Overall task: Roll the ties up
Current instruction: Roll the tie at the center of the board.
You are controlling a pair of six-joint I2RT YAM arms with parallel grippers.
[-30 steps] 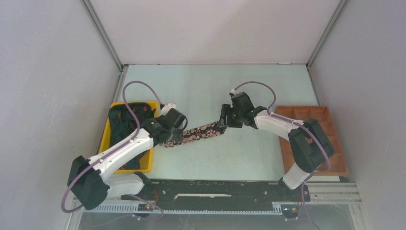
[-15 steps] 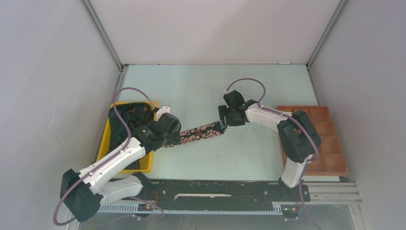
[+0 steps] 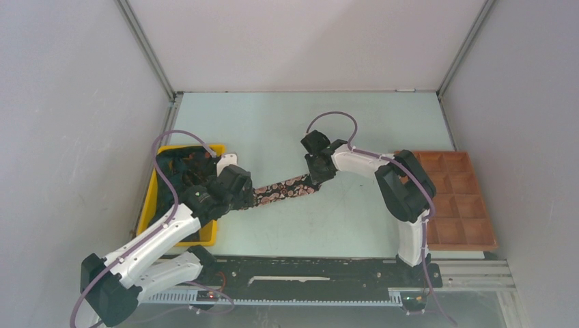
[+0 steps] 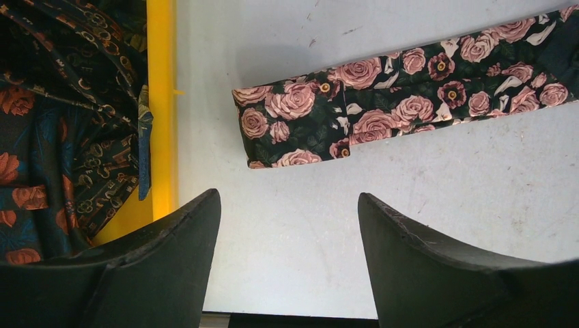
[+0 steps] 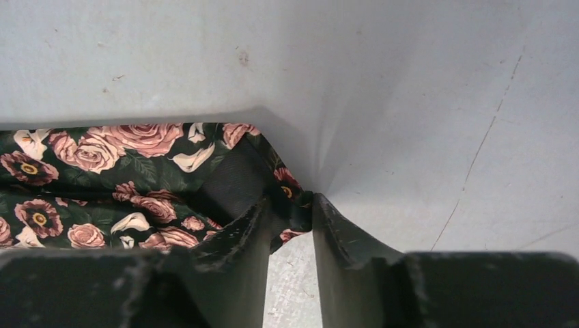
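Black rose-print tie (image 3: 283, 190) lay flat on bench (image 3: 307, 123) between arms; right claw (image 5: 290, 205) pinched its right end; left claw (image 4: 288, 197) gaped wide above other end, beside yellow bin (image 4: 162, 102)

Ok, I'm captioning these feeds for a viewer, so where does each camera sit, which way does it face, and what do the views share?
Top external: fixed above and behind the bases, looking down on the table; shows left arm, right arm, left gripper, right gripper.
Left wrist: on the left wrist, facing down past its open fingers at one tie end and the yellow bin.
Right wrist: on the right wrist, facing down past its fingers, pinched on the tie's other end.
Shared: all three show the same rose-print tie.
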